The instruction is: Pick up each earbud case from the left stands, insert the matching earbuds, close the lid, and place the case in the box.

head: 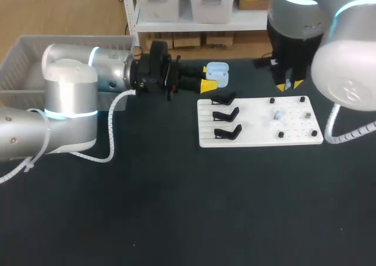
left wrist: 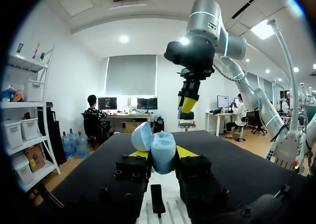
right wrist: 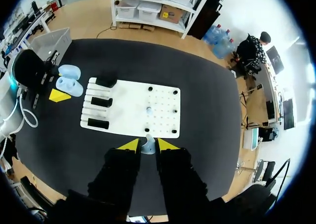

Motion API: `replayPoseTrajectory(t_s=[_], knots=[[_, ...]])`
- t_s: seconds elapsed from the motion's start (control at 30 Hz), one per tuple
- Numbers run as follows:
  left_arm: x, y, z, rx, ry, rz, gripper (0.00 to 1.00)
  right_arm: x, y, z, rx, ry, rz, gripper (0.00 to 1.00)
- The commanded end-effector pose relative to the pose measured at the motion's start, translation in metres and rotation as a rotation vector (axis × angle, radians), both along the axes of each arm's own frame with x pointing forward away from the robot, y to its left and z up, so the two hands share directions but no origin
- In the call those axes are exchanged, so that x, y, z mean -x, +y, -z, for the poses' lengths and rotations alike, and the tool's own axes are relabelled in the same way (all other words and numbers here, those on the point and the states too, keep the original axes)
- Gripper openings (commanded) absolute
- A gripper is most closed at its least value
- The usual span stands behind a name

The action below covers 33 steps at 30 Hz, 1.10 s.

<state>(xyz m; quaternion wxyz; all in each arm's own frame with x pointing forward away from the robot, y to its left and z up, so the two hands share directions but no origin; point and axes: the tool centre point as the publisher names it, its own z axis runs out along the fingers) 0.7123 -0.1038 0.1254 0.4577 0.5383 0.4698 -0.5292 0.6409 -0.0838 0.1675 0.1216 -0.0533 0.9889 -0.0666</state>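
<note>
My left gripper (head: 209,78) is shut on a light blue earbud case (head: 218,71) with its lid open, held just behind the white board (head: 258,138). In the left wrist view the case (left wrist: 162,154) sits between the yellow tips, lid (left wrist: 141,136) swung up. Above the board's far edge hangs my right gripper (head: 290,85), a little nearer me and to the right of the case. Its tips (right wrist: 147,145) are shut on a small pale blue earbud (right wrist: 147,147). Another earbud (head: 277,115) stands among the board's pegs. Three black stands (head: 226,114) on the board's left side hold nothing.
A grey box (head: 23,60) stands at the table's far left, behind my left arm. Several short black pegs (head: 305,115) stick up from the board's right half. Black tabletop (head: 176,207) stretches in front of the board.
</note>
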Motion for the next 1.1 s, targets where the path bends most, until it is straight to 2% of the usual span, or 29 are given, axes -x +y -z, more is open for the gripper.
replayPoseTrajectory(t_s=[0.03, 0.17, 0.33, 0.57, 0.77, 0.87, 1.1], knots=[[0.001, 0.000, 0.001, 0.003, -0.002, -0.003, 0.00, 0.003, -0.002, 0.001, -0.004, -0.018, -0.001, 0.00], [0.001, 0.000, 0.001, 0.003, -0.002, -0.003, 0.00, 0.003, -0.002, 0.001, -0.004, -0.018, -0.001, 0.00], [0.001, 0.000, 0.001, 0.003, -0.002, -0.003, 0.00, -0.006, 0.025, -0.016, 0.072, 0.018, 0.136, 0.00], [0.001, 0.000, 0.001, 0.003, -0.002, -0.003, 0.00, -0.018, 0.045, -0.032, 0.024, -0.015, 0.342, 0.00], [0.001, 0.000, 0.001, 0.003, -0.002, -0.003, 0.00, -0.017, 0.066, -0.036, -0.025, 0.011, 0.436, 0.00], [0.001, 0.000, 0.001, 0.003, -0.002, -0.003, 0.00, -0.015, 0.071, -0.031, -0.074, 0.038, 0.467, 0.00], [0.001, 0.000, 0.001, 0.003, -0.002, -0.003, 0.00, -0.015, 0.071, -0.031, -0.074, 0.038, 0.467, 0.00]])
